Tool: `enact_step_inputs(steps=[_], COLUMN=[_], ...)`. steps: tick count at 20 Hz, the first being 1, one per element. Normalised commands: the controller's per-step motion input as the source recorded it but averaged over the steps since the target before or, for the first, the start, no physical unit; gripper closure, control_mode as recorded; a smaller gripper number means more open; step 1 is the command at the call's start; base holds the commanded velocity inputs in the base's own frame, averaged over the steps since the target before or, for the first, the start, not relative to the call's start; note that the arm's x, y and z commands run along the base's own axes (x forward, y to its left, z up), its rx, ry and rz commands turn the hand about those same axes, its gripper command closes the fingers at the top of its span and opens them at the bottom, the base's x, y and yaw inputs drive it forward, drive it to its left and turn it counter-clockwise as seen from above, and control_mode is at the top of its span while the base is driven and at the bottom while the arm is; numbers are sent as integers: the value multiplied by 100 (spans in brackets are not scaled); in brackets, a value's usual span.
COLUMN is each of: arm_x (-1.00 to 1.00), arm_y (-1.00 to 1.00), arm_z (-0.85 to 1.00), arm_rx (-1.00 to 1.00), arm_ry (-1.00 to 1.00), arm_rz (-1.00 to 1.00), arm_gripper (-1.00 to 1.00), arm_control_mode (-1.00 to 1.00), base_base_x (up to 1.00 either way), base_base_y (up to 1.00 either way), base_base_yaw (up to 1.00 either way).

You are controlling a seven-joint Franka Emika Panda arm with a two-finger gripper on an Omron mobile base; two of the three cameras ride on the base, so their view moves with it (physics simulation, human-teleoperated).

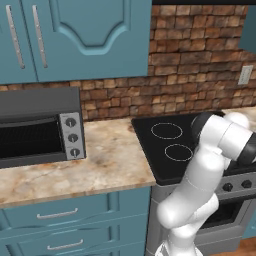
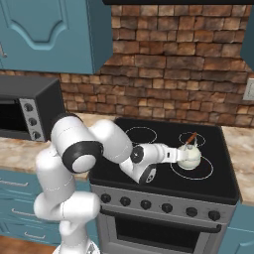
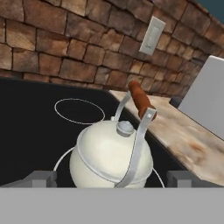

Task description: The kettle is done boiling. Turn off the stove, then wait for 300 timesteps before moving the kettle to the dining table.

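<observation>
A: The claw (image 3: 111, 177) stands wide open, one grey fingertip (image 3: 41, 178) on each side of the kettle (image 3: 110, 155) in the hand view. I cannot tell whether either tip touches it.

B: And from the right base view?

A: There the arm reaches across the stove (image 2: 158, 163) and the claw (image 2: 177, 155) meets the kettle's (image 2: 189, 156) near side. Nothing is lifted; the kettle sits on the glass.

B: Where on the stove?

A: Inside the front right burner ring (image 2: 192, 167), well smaller than the ring. A second ring (image 2: 141, 135) lies behind and to the left of it.

B: How does the kettle look?

A: Squat, round, cream-white, with a small grey knob (image 3: 125, 127) on the lid. A thin grey handle (image 3: 139, 144) arches over the top, and its brown-orange grip (image 3: 141, 99) tilts up toward the brick wall (image 2: 173, 59) behind the stove.

B: Anything else near the stove?

A: A row of black knobs (image 2: 158, 205) runs along its steel front, above the oven door. In the left base view a toaster oven (image 1: 40, 127) stands on the counter (image 1: 100, 160) left of the stove (image 1: 170, 145), well apart from it. A wall switch (image 3: 152, 35) sits on the brick past the stove's right edge.
</observation>
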Motion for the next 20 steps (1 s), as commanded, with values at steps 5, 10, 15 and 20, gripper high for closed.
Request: enact_step_inputs(steps=[5, 10, 15, 20], arm_x=[20, 33, 33, 4], arm_y=[0, 0, -4, -75], arm_z=[0, 0, -1, -3], arm_rx=[0, 0, 1, 27], arm_ry=[0, 1, 1, 0], arm_rz=[0, 0, 0, 5], arm_gripper=[-100, -100, -100, -100], arm_control_mode=[-100, -100, -100, -100], base_base_x=[0, 0, 0, 0], base_base_y=[0, 0, 0, 0], base_base_yaw=[0, 0, 0, 0])
